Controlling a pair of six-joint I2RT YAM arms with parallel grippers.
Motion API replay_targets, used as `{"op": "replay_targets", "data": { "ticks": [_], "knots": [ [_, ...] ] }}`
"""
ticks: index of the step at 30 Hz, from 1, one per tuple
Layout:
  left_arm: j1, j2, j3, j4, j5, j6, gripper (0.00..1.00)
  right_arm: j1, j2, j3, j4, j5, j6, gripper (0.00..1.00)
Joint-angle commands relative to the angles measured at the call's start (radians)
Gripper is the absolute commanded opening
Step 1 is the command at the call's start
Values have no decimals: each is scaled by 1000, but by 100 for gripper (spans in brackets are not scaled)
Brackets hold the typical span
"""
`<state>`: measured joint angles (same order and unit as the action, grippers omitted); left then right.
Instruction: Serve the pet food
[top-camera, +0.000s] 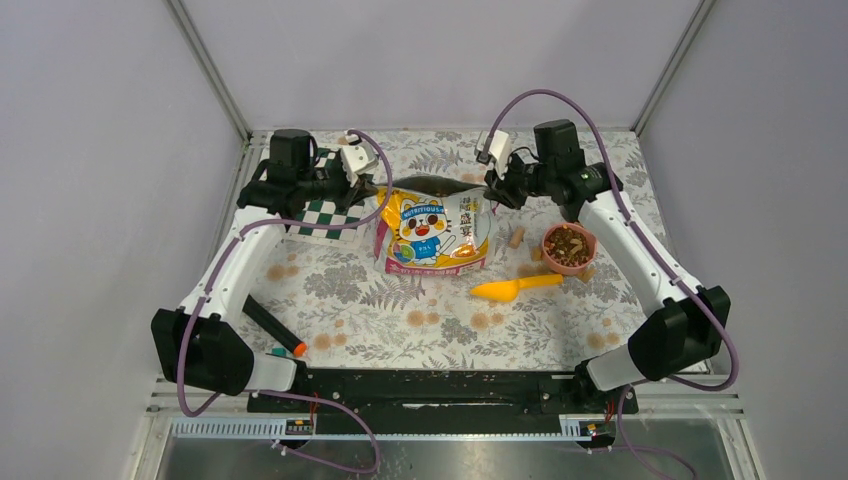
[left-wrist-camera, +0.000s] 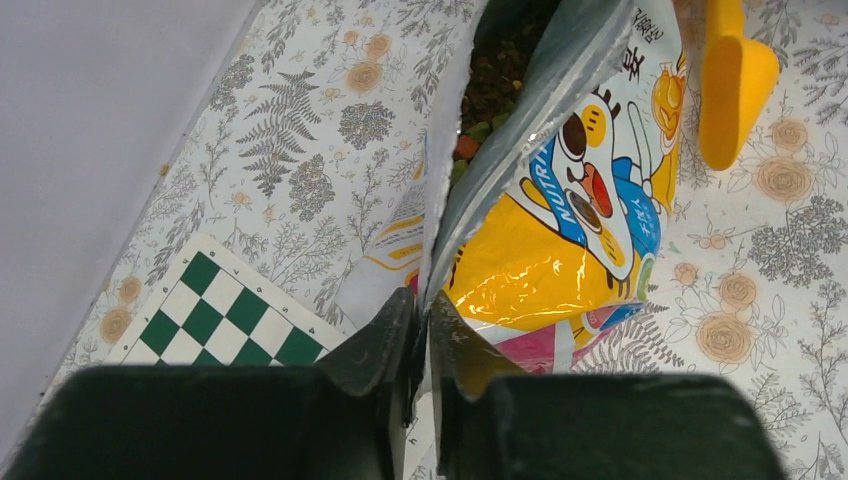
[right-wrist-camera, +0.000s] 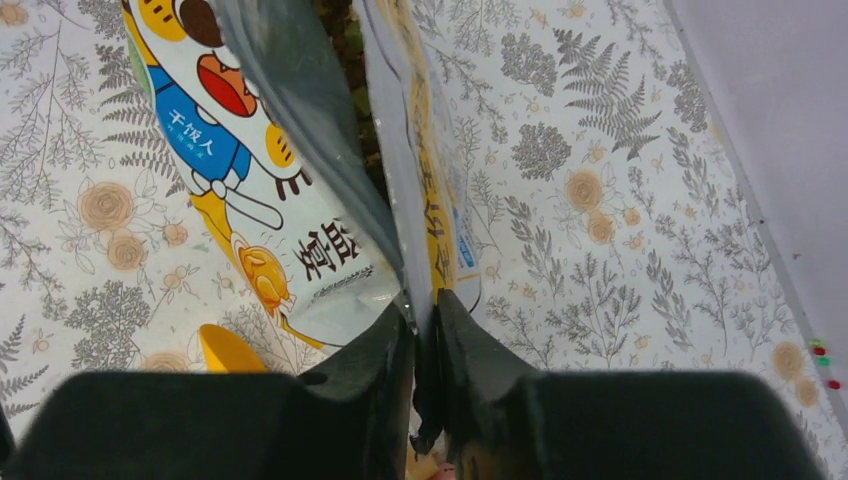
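The yellow pet food bag (top-camera: 432, 232) with a cartoon white cat stands in the middle of the far table, mouth pulled open. My left gripper (top-camera: 374, 184) is shut on the bag's left top edge (left-wrist-camera: 425, 300). My right gripper (top-camera: 490, 190) is shut on its right top edge (right-wrist-camera: 420, 290). Brown kibble (left-wrist-camera: 490, 80) shows inside the open mouth. A pink bowl (top-camera: 569, 247) right of the bag holds kibble. A yellow scoop (top-camera: 512, 288) lies in front of the bag, also showing in the left wrist view (left-wrist-camera: 733, 85).
A green-and-white chequered board (top-camera: 325, 216) lies left of the bag under my left arm. A black marker with an orange tip (top-camera: 272, 326) lies at the near left. Tan cork-like pieces (top-camera: 518, 238) lie near the bowl. Grey walls close off both sides.
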<state>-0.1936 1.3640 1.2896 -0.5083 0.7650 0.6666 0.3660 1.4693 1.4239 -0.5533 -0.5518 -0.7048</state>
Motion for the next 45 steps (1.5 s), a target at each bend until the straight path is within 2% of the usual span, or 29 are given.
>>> {"op": "replay_targets", "data": {
  "ticks": [1, 2, 5, 10, 11, 14, 17, 20, 26, 30, 32, 35, 39, 41, 43, 45],
  "knots": [
    [13, 2, 35, 2, 42, 50, 5, -4, 10, 78, -26, -24, -55, 15],
    [13, 3, 40, -6, 42, 57, 0, -4, 13, 86, -26, -19, -57, 10],
    [13, 1, 55, -26, 31, 70, 0, -4, 20, 116, -54, -10, -79, 0],
    [12, -17, 68, -44, 26, 90, 0, -4, 49, 208, -158, -11, -105, 0],
    [11, -18, 69, -44, 32, 92, 0, -4, 50, 218, -161, -11, -99, 3],
    [3, -17, 71, -44, 48, 93, 17, -4, 52, 232, -165, -36, -95, 25],
    [-7, -12, 72, -44, 43, 98, 28, -2, 63, 247, -178, -57, -96, 39],
    [-17, -3, 75, -44, 32, 101, 30, -2, 79, 248, -186, -58, -105, 42],
    [-41, 11, 91, -44, 17, 109, 30, 22, 112, 270, -233, -51, -157, 42],
    [-55, 24, 104, -44, 2, 115, 30, 46, 126, 283, -237, -40, -186, 38],
    [-65, 27, 106, -44, -23, 127, 25, 57, 133, 296, -237, -36, -197, 34],
    [-86, 32, 114, -67, -97, 162, 16, 65, 161, 352, -297, -41, -224, 24],
    [-93, 34, 126, -106, -132, 187, 11, 66, 184, 394, -353, -32, -245, 11],
    [-95, 32, 127, -107, -142, 191, 7, 67, 184, 388, -356, -25, -248, 1],
    [-97, 29, 131, -109, -139, 193, 1, 67, 178, 383, -358, -20, -251, 0],
    [-98, 25, 135, -114, -135, 200, 0, 66, 172, 383, -366, -14, -257, 0]
  ]
}}
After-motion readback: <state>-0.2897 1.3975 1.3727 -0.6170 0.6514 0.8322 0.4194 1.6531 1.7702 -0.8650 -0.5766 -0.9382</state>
